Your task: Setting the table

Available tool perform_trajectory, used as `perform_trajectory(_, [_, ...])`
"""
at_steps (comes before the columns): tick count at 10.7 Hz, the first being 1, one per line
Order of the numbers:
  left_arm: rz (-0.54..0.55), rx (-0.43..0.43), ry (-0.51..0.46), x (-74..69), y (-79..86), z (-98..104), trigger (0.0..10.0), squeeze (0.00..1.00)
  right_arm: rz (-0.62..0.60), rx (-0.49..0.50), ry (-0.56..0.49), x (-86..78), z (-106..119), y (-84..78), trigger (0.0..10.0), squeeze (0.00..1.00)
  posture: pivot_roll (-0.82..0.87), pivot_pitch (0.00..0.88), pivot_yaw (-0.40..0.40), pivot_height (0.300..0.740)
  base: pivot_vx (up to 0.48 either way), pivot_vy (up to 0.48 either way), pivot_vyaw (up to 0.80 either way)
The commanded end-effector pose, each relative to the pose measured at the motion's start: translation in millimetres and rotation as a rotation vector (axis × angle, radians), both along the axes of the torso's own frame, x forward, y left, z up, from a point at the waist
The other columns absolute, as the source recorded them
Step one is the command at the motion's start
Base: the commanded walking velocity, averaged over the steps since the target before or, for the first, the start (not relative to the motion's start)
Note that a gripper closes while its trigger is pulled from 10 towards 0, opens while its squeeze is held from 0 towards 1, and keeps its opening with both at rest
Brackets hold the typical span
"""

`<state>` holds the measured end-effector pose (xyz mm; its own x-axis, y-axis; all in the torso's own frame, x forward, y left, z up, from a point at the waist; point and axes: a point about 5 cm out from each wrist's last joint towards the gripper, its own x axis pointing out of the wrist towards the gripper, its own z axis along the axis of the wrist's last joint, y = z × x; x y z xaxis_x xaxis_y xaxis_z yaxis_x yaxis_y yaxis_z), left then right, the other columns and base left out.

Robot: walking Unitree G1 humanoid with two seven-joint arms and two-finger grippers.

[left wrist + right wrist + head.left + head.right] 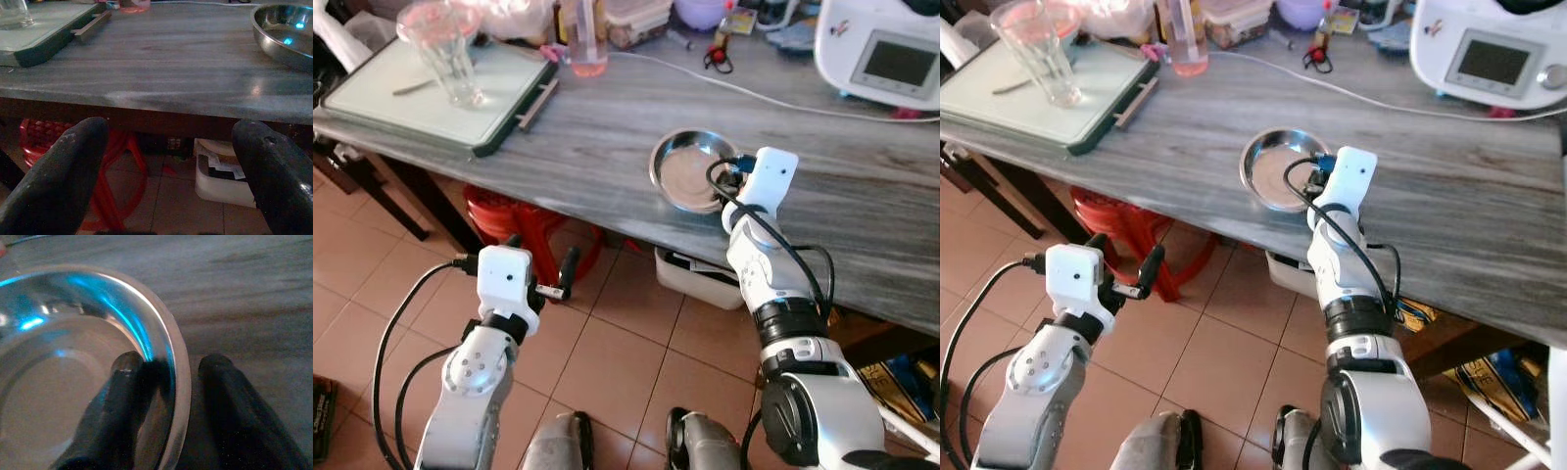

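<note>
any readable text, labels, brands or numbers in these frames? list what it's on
None legible.
White appliance: its screen shows nothing readable, too blurred.
Small bottle: label too small to read.
Clear container: no text can be made out.
Steel plate, held at its rim by the right gripper: unmarked.

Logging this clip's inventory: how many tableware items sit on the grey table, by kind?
Steel plate, its rim between the right tool's fingers: 1
Clear drinking glass, standing on the tray: 1
Serving tray: 1
Total: 3
</note>
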<state>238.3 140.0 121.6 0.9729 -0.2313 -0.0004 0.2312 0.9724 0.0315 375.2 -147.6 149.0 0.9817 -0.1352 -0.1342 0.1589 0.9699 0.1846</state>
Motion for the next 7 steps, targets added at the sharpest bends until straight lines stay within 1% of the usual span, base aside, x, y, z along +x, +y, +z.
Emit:
perform_trajectory(1, [0.018, 0.016, 0.013, -2.9, 2.6, -1.4, 10.0, 0.00, 0.004, -0.011, -0.006, -3.3, 0.6, -2.6, 10.0, 1.00, 0.09, 0.192, 0.067, 0.740, 0.000, 0.000, 0.00])
perform_trajectory(2, [0.040, 0.025, 0.009, -0.1, 6.2, 0.7, 10.0, 0.00, 0.007, -0.033, -0.052, -7.6, 8.2, -5.5, 10.0, 1.00, 0.08, 0.204, 0.066, 0.740, 0.000, 0.000, 0.00])
perform_trajectory(4, [0.062, 0.023, 0.004, 1.0, 9.1, 1.6, 10.0, 0.00, -0.007, -0.039, -0.086, -18.9, 17.4, -12.3, 10.0, 1.00, 0.08, 0.193, 0.057, 0.740, 0.000, 0.000, 0.00])
perform_trajectory(5, [0.067, 0.023, 0.007, 0.1, 9.2, -1.1, 10.0, 0.00, -0.005, -0.061, -0.110, -25.5, 19.6, -14.7, 10.0, 1.00, 0.07, 0.174, 0.054, 0.740, 0.000, 0.000, 0.00])
perform_trajectory(6, [0.087, 0.026, 0.009, 0.9, 11.8, -3.5, 10.0, 0.00, 0.000, -0.081, -0.144, -34.0, 20.2, -18.2, 10.0, 1.00, 0.07, 0.132, 0.055, 0.740, 0.000, 0.000, 0.00])
perform_trajectory(7, [0.096, 0.018, 0.008, 2.0, 14.0, -3.7, 10.0, 0.00, 0.016, -0.117, -0.177, -39.8, 22.7, -18.5, 10.0, 1.00, 0.07, 0.129, 0.056, 0.740, 0.000, 0.000, 0.00])
